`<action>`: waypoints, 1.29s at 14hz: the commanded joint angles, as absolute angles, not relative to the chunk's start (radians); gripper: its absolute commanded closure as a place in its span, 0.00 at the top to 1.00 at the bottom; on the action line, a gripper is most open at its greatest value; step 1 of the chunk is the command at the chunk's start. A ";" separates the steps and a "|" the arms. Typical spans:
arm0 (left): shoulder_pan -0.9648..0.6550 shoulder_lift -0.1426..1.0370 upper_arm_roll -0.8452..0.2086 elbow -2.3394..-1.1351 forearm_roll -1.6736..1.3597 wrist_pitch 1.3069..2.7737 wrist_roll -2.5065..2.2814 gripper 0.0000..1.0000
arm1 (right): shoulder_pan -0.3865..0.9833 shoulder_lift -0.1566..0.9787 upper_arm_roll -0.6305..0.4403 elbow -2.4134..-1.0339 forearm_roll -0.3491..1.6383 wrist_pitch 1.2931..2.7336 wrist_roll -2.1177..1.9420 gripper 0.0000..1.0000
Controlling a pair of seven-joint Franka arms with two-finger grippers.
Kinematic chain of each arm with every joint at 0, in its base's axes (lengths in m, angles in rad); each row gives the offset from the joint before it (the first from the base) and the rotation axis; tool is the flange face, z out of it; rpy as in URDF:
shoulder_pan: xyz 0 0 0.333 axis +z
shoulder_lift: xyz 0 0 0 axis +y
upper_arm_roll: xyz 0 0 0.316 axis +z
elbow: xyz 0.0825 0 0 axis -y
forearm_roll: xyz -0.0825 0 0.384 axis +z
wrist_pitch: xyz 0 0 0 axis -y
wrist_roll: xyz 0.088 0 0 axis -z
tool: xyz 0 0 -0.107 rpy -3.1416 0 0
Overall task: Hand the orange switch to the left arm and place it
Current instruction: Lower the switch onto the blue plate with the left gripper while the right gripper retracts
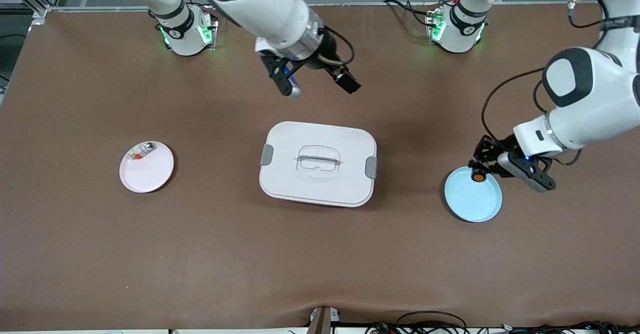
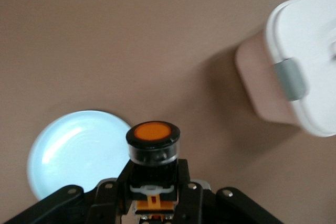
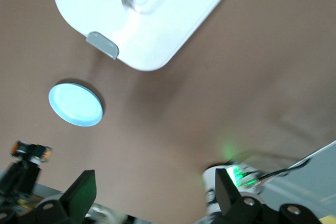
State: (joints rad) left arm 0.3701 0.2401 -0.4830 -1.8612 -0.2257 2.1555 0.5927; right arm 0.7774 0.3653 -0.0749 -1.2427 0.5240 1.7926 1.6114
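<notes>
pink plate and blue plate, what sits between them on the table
The white box sits between the pink plate and the blue plate, with bare brown table on either side of it; the front view shows this.

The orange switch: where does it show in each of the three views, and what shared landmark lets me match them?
Front view: the orange switch is held in the left gripper, over the blue plate's rim.
Left wrist view: the switch is clamped between the fingers, orange face up.
Right wrist view: small, at the picture's edge, in the left gripper.
Shared landmark: the white box.
</notes>
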 commanded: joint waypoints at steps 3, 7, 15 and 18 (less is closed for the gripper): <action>0.362 0.377 -0.494 -1.767 0.010 2.145 0.685 0.00 | 0.715 0.203 -0.063 -1.441 0.401 1.724 1.298 1.00; 0.359 0.439 -0.494 -1.769 0.170 2.146 0.840 0.00 | 0.618 0.083 -0.064 -1.610 0.367 1.718 1.009 1.00; 0.364 0.607 -0.494 -1.756 0.401 2.204 1.129 0.00 | 0.410 -0.046 -0.064 -1.792 0.158 1.689 0.441 1.00; 0.365 0.641 -0.494 -1.759 0.419 2.247 1.184 0.00 | 0.313 -0.066 -0.064 -1.789 0.097 1.663 0.283 1.00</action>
State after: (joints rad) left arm 0.3636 0.6151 -0.4891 -1.7793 0.3954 2.2256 1.1325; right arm 0.3678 -0.0197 -0.0835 -1.7562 0.1351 1.6682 0.3653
